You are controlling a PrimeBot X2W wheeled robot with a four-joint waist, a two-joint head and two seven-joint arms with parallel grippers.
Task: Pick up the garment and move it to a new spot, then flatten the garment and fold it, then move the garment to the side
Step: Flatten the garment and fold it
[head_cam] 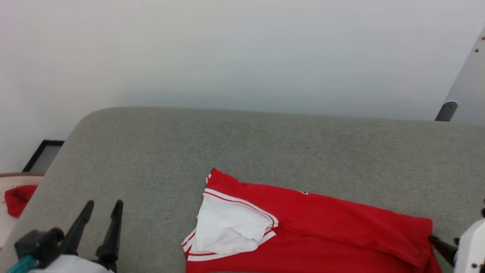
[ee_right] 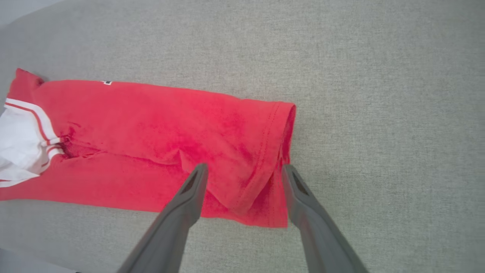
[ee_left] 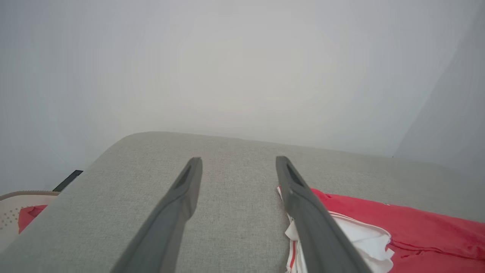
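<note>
Garment (head_cam: pixel 322 227): long folded strip, near edge of grey desk (head_cam: pixel 227 144). Both jaws spread: right gripper (ee_right: pixel 244 170) over hem (ee_right: pixel 282 144), contact unclear; left gripper (head_cam: pixel 104 204) over bare desk beside sleeve (head_cam: pixel 227 227). I'd pinch all hem layers evenly

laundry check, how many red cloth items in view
2: the garment on the grey surface, and a red cloth in the pale basket at left; more may be hidden.

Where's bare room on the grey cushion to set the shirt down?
Free: the strip between wall and shirt, and the patch between shirt and left gripper, jaws open. Crowded: the shirt's hem end, by the right gripper.
</note>
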